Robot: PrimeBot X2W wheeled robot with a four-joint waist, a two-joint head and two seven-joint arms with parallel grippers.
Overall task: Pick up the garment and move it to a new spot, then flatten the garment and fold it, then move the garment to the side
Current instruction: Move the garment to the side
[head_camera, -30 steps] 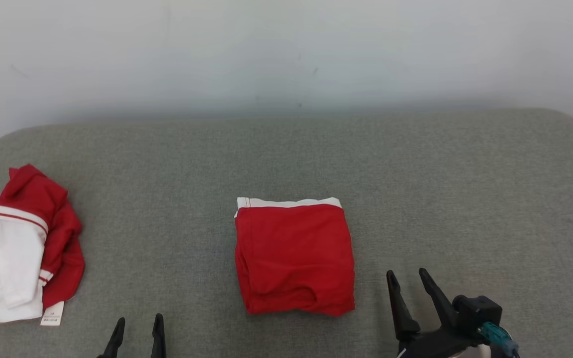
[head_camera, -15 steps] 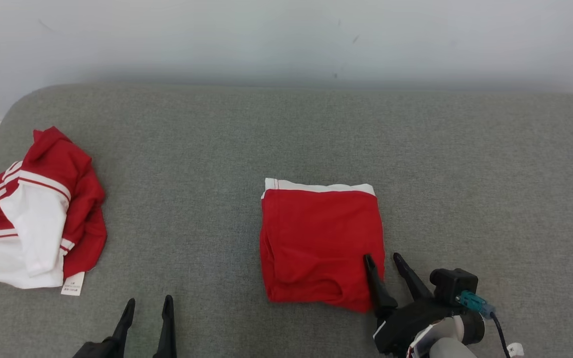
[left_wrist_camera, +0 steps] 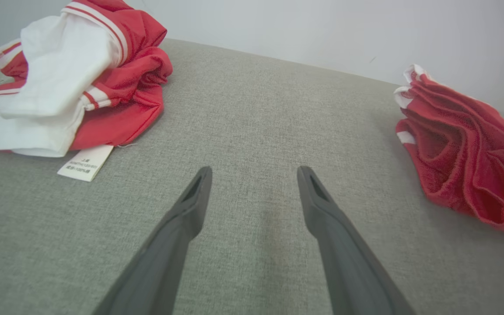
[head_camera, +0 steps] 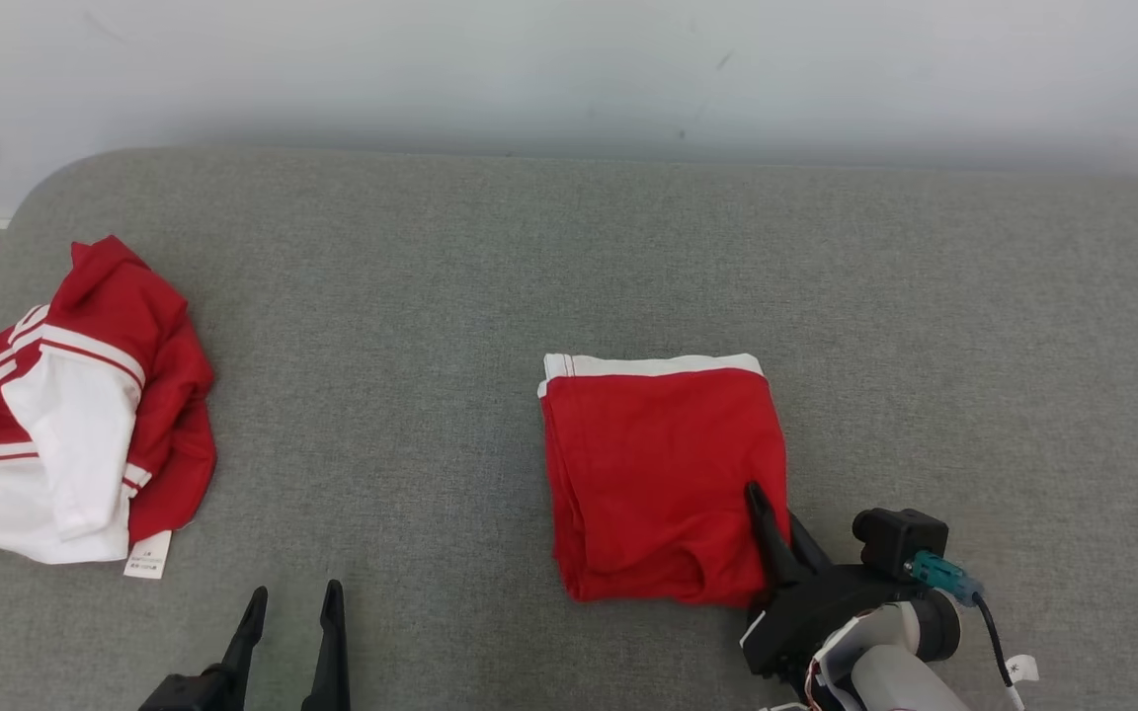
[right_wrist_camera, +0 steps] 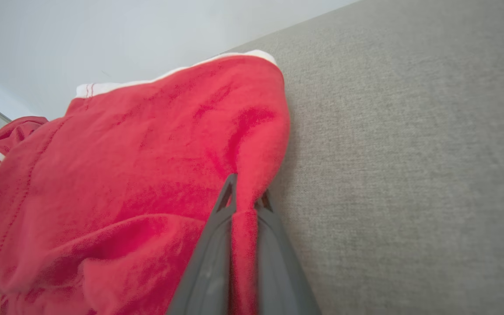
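Red garment [head_camera: 658, 464] — right edge, seemingly near corner, pinched in right claw [head_camera: 770, 509].

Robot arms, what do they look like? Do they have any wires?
The left end effector and the right end effector each have two long, dark grey fingers that taper to points. Behind the right one sit a black wrist block, a small black box with a teal plug, a dark cable, a white tag and a pale forearm.
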